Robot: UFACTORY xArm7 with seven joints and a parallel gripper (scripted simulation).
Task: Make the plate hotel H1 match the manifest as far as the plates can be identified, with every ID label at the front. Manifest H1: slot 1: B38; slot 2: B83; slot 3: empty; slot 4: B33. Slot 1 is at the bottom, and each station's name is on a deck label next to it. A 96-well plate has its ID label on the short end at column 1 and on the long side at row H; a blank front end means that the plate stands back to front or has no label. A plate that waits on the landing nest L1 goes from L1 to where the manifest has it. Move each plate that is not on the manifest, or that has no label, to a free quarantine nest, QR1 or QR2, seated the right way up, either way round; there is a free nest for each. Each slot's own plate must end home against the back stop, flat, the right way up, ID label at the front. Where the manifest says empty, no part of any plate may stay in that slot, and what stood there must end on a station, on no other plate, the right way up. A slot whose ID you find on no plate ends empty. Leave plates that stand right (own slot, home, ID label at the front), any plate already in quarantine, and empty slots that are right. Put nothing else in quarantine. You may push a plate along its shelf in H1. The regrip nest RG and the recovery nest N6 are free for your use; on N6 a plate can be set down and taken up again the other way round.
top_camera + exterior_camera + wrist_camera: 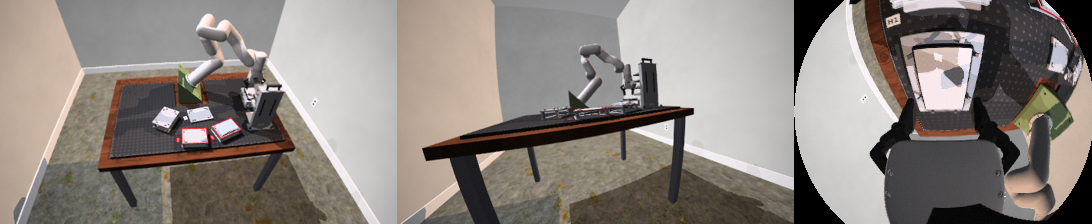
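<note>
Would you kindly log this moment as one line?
gripper: open, empty | position: over plate at plate hotel | quarantine nests: not approached

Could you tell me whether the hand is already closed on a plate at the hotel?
No, in the wrist view the hand stands wide open, its fingers either side of a plate without clamping it.
</note>
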